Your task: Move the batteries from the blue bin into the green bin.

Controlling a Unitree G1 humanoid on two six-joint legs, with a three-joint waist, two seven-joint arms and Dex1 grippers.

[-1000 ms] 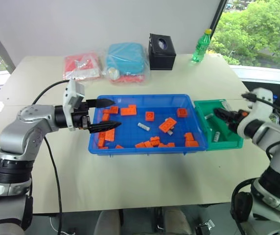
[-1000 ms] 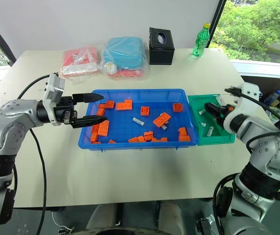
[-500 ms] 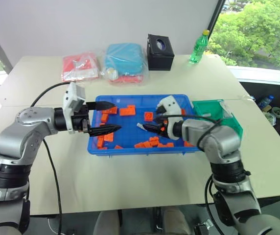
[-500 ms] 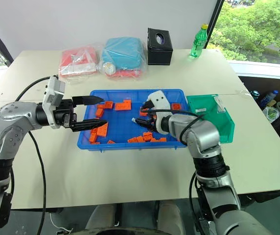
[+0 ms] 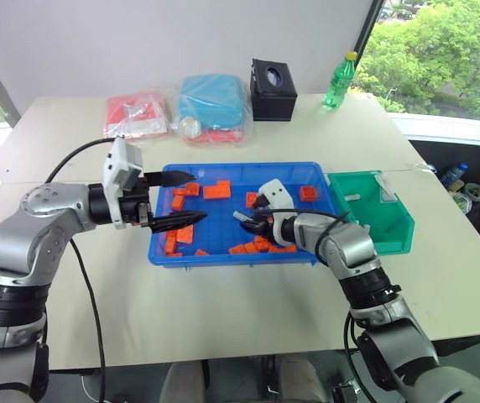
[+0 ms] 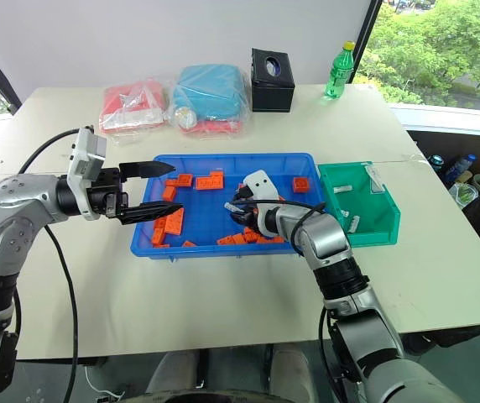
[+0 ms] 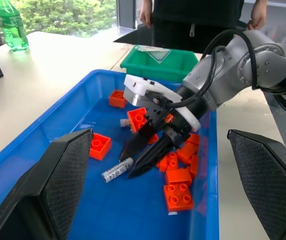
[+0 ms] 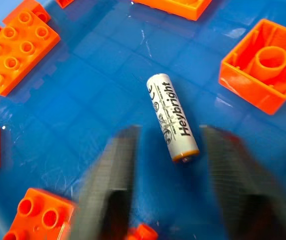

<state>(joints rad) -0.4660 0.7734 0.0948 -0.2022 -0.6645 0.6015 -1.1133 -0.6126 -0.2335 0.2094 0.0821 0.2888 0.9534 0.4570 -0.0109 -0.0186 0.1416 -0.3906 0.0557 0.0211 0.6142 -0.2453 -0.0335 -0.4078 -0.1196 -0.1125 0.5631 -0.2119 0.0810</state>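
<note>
Crowding the battery are orange bricks (right hand narrow, unclosed; left hand wide).

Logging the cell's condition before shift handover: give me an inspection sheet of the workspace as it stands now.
Surface: beige table, nothing spilled.
Job's things: blue bin holds two batteries among orange bricks; green bin beside it holds small pale cylinders, probably batteries.
Clutter: black tissue box, green bottle, teal pouch, red bagged packet along the far edge.
Grippers: left gripper open, over the blue bin's left end; right gripper open, in the blue bin at one battery, not clamped.
Cables: black cable hangs from the left wrist.
Surroundings: window with trees; person standing beyond the green bin.
</note>
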